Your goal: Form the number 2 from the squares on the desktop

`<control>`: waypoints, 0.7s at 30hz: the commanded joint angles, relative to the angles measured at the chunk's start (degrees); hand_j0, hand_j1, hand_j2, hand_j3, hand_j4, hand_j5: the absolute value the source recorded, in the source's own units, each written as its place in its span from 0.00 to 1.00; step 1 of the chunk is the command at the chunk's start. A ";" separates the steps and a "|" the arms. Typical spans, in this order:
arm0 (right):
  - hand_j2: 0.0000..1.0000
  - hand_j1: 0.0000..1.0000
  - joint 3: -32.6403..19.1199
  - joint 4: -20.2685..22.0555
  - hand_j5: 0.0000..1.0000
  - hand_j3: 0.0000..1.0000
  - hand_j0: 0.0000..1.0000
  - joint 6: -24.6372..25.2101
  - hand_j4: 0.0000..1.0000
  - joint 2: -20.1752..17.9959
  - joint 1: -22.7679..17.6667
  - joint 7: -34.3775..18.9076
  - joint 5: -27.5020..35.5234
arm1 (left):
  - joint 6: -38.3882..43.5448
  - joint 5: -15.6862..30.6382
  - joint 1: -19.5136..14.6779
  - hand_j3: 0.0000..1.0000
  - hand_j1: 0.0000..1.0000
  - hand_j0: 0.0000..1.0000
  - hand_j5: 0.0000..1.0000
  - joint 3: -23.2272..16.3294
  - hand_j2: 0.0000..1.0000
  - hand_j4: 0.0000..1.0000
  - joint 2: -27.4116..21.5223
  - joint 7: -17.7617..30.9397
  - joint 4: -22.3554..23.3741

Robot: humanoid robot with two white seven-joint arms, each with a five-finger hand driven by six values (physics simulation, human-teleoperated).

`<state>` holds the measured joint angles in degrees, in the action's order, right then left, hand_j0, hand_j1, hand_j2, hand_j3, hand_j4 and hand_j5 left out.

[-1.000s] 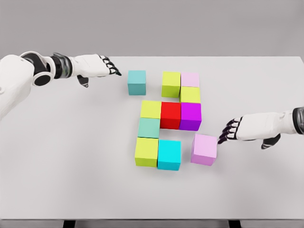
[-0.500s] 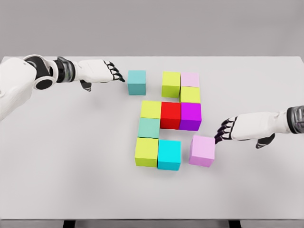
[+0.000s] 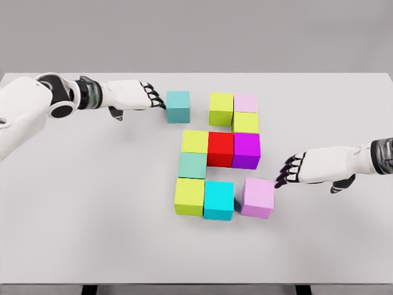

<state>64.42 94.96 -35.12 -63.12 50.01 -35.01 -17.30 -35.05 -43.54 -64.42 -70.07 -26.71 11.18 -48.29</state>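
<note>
Clearly the figure is nearly built: on the white desk (image 3: pixel 92 203) a yellow-green block (image 3: pixel 221 109) and a pale pink block (image 3: pixel 245 102) form the top row, another yellow-green one (image 3: pixel 245 122) sits just below the pink, and a middle row runs yellow-green (image 3: pixel 195 141), red (image 3: pixel 220 148), magenta (image 3: pixel 246 150). Under the left end a muted green block (image 3: pixel 192 165) drops to the bottom row, where a yellow-green block (image 3: pixel 189 195) touches a cyan block (image 3: pixel 218 200). Two pieces are out of line, and each hand is set against one of them. The right hand (image 3: pixel 307 167) lies low over the desk, fingers loosely extended and gripping nothing, its dark fingertips (image 3: pixel 284 178) at the upper right corner of the lilac block (image 3: pixel 257 197); that placement suits a sideways push, since the block sits just beside the cyan one with only a thin gap left to finish the base. The left hand (image 3: pixel 132 95) is likewise flat and empty, its fingertips (image 3: pixel 158 101) touching the left face of the teal block (image 3: pixel 178 106), which stands apart from the top row's left end. Pushing from that side would, I judge, slide it rightward to complete the top bar. Neither block is lifted; both rest on the desk.
</note>
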 commanded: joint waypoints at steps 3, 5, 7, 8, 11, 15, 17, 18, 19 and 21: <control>0.99 0.99 0.09 0.05 0.99 0.99 0.99 0.12 0.99 -0.78 0.00 0.01 0.25 | 0.05 0.21 0.09 1.00 1.00 1.00 1.00 0.11 1.00 1.00 0.51 -0.02 -0.05; 0.99 0.99 0.18 0.14 0.99 0.99 0.99 0.12 0.99 -1.13 0.00 0.01 0.25 | 0.05 0.21 0.09 1.00 1.00 1.00 1.00 0.11 1.00 1.00 0.60 -0.02 -0.05; 0.99 0.99 0.35 0.23 0.99 0.99 0.99 0.12 0.99 -1.66 0.00 0.01 0.25 | 0.05 0.21 0.09 1.00 1.00 1.00 1.00 0.11 1.00 1.00 0.60 -0.02 -0.05; 0.99 0.99 0.44 0.32 0.99 0.99 0.99 0.12 0.99 -1.57 0.00 0.01 0.25 | 0.05 0.21 0.09 1.00 1.00 1.00 1.00 0.11 1.00 1.00 0.60 -0.02 0.04; 0.99 0.99 0.44 0.41 0.99 0.99 0.99 0.12 0.99 -1.66 -0.09 0.01 0.25 | 0.05 0.21 0.09 1.00 1.00 1.00 1.00 0.20 1.00 1.00 0.51 -0.02 0.39; 0.99 0.99 0.62 3.39 0.99 0.99 0.99 0.12 0.99 -2.97 -0.35 0.01 0.25 | 0.05 0.21 0.00 1.00 1.00 1.00 1.00 0.38 1.00 1.00 0.43 -0.10 0.92; 0.99 0.99 0.62 4.71 0.99 0.99 0.99 0.12 0.99 -3.33 -0.88 0.01 0.25 | 0.05 0.21 -0.26 1.00 1.00 1.00 1.00 0.46 1.00 1.00 0.43 -0.02 2.06; 0.99 0.99 0.71 4.80 0.99 0.99 0.99 0.12 0.99 -3.42 -0.88 0.01 0.25 | 0.05 0.21 -0.35 1.00 1.00 1.00 1.00 0.46 1.00 1.00 0.51 -0.11 2.23; 0.99 0.99 1.32 4.98 0.99 0.99 0.99 0.12 0.99 -3.42 -0.88 0.01 0.25 | 0.05 0.21 -0.53 1.00 1.00 1.00 1.00 0.46 1.00 1.00 0.51 -0.11 2.76; 0.99 0.99 1.41 4.98 0.99 0.99 0.99 0.12 0.99 -3.15 -0.88 0.01 0.25 | 0.05 0.12 -0.79 1.00 1.00 1.00 1.00 0.46 1.00 1.00 0.60 -0.10 3.38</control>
<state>65.61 99.48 -35.12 -66.21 49.13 -35.01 -17.29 -35.05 -43.55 -65.21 -69.76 -26.14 11.13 -45.66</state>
